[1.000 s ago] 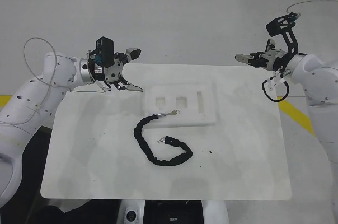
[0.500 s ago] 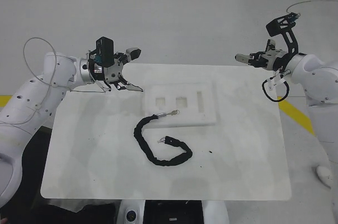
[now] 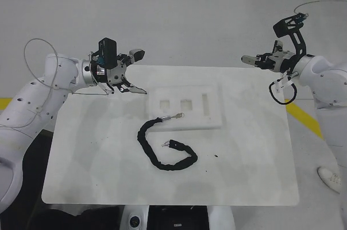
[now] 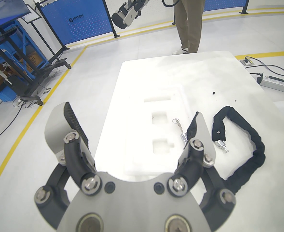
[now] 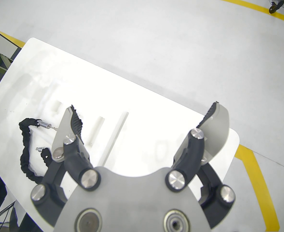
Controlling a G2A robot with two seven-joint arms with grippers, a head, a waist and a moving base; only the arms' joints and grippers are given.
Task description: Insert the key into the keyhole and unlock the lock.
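The key (image 3: 174, 117) lies near the middle of the top view, on the lower left edge of the white foam tray (image 3: 212, 119). Its long axis runs nearly left to right, with the ring end to the right and the tip to the left against the metal end of the black cable lock (image 3: 143, 140) curled on the table (image 3: 93, 172). Whether the tip already sits in the keyhole cannot be told. The left claw (image 3: 140, 72), spread wide and empty, hangs to the upper left of the key and looks nearer. The right claw (image 3: 245, 59), also spread and empty, is at the upper right, well apart, though the ring points its way
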